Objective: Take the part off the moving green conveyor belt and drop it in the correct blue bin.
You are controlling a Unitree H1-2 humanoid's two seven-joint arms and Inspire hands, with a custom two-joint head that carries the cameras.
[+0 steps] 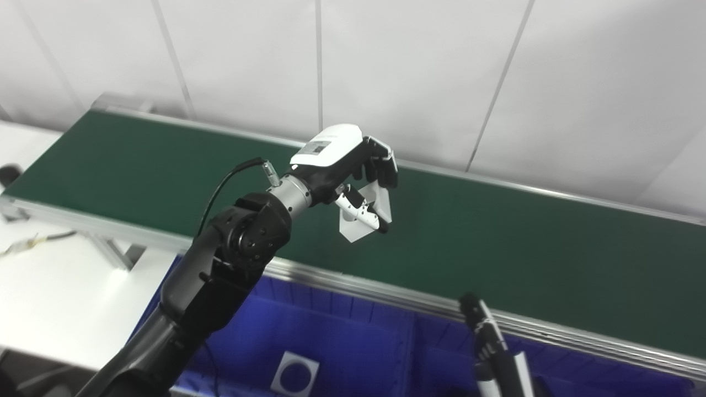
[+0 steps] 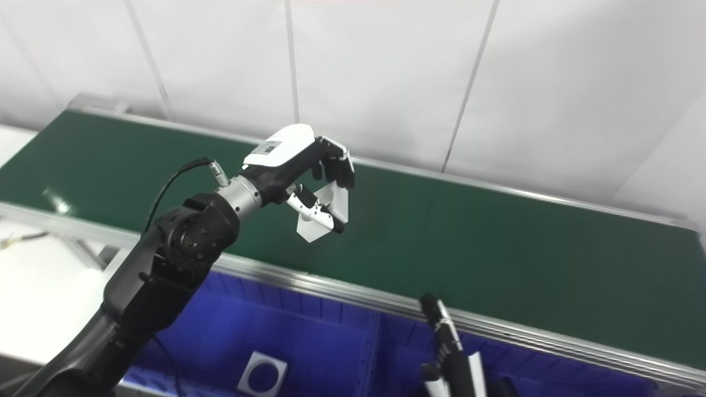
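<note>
Left hand [image 1: 353,173] raised above the green belt [image 1: 496,242], near picture centre, fingers [image 1: 386,165] and thumb clamped on the white part [image 1: 367,218]. Part a bent, L-shaped bracket, hanging tilted below the palm, clear of the belt surface. Left arm [image 1: 220,264] reaching up from 7 o'clock, with a black cable looping off the wrist.

Belt running from 10 o'clock to 4 o'clock, framed by silver rails [image 1: 386,295], white panelled wall [image 1: 441,66] behind it. No other part visible on the belt.

Blue bins [image 1: 342,342] just below the near rail, at 6 o'clock, divided by a blue wall. Left bin holding a white square card with a round hole [image 1: 297,374] on its floor.

Right hand [image 1: 488,342] low at 5 o'clock, mostly cut off by the picture's bottom edge, only a dark fingertip and some white casing showing over the bins; cannot tell whether its fingers are apart or together.

White counter [image 1: 55,286] at 8 o'clock, beside the bins, under the belt's end.
</note>
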